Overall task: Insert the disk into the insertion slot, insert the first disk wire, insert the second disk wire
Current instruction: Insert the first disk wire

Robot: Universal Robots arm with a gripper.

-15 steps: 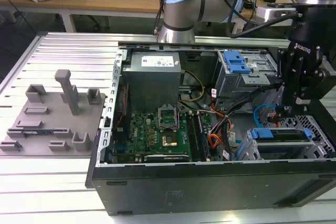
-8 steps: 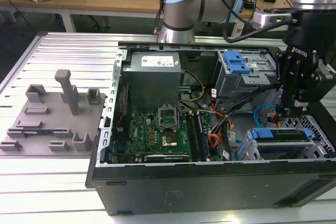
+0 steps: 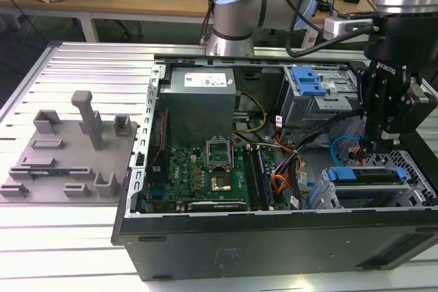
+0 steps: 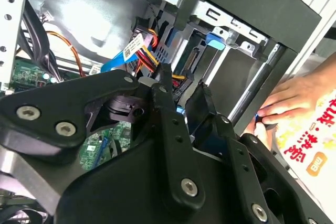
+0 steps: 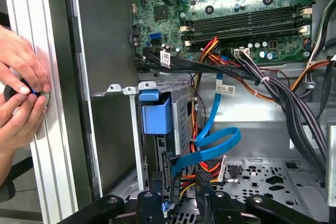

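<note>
The disk [image 3: 366, 176] sits in the slot [image 3: 419, 169], so that step looks done. Both the orange-black wires [image 5: 195, 129] and the blue cable [image 5: 218, 140] reach its rear; seating unclear. The end effector [image 5: 178, 178] hovers there, fingers apart.

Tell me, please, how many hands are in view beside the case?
2: one hand and a second hand, fingertips together on a small dark object, on the table outside the case wall.

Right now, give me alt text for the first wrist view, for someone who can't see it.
The gripper sits by the connector end of the disk, seated in the insertion slot of an open computer. The blue second disk wire loops beside it; a person's hands are at the table rail.
</note>
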